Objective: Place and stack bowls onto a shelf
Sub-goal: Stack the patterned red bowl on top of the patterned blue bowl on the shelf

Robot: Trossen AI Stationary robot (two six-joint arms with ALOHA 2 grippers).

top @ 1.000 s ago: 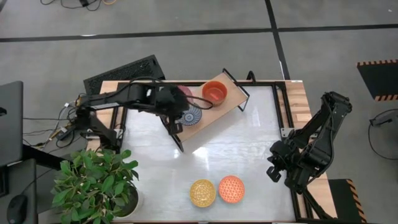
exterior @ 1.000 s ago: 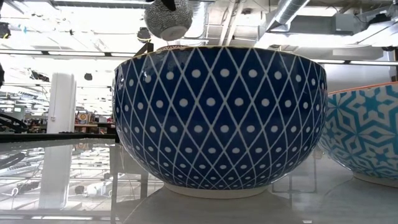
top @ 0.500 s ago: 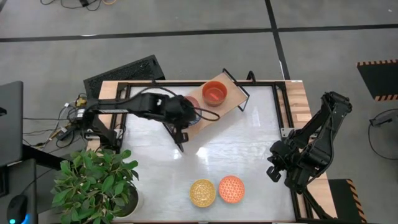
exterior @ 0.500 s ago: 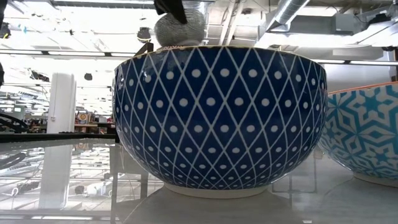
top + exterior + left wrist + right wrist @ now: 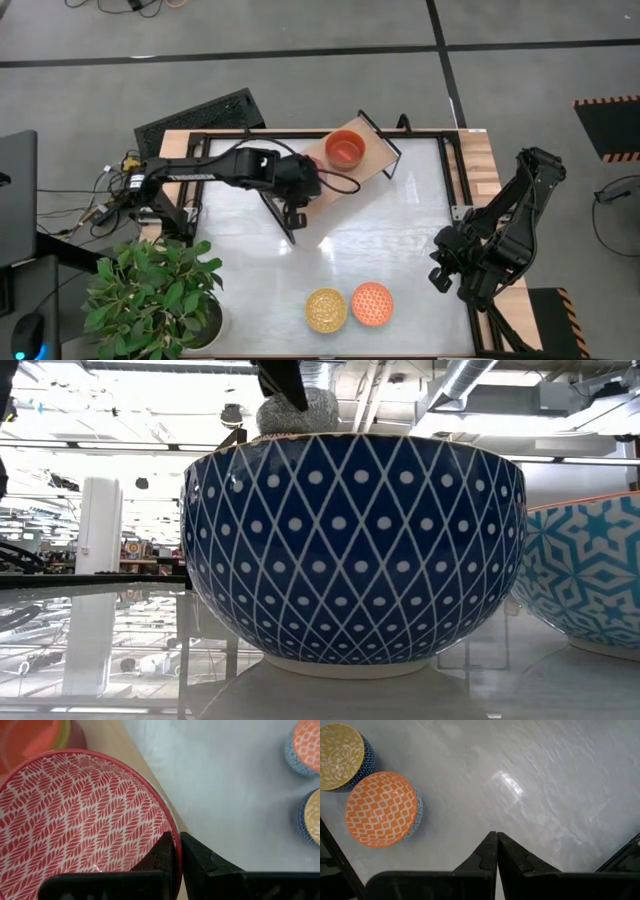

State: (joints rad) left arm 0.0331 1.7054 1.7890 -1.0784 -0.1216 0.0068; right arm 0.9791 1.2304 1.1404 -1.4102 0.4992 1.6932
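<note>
Reaching across the table's far left portion, the left arm was positioned over the shelf (image 5: 340,185), a light-wood board with black frame ends set diagonally on the white tabletop (image 5: 400,240). The left gripper (image 5: 176,851) was closed on the rim of the pink patterned bowl (image 5: 75,820), one finger inside the rim and one outside. In the left wrist view this bowl was located over the wooden board, just beside the red-orange bowl (image 5: 345,148), which was seated on the shelf near its far end. Whether the pink bowl was resting on the board or held just above it could not be determined.

The yellow bowl (image 5: 326,309) and the orange bowl (image 5: 372,303) were placed side by side, touching or nearly touching, on the tabletop near its front edge, well apart from the shelf. In the low view, the blue diamond-and-dot outer wall of one of them (image 5: 355,545) filled most of the frame.

The right arm was parked at the table's right edge. The right gripper (image 5: 496,847) was held above bare tabletop with its fingers pressed together, holding nothing.
</note>
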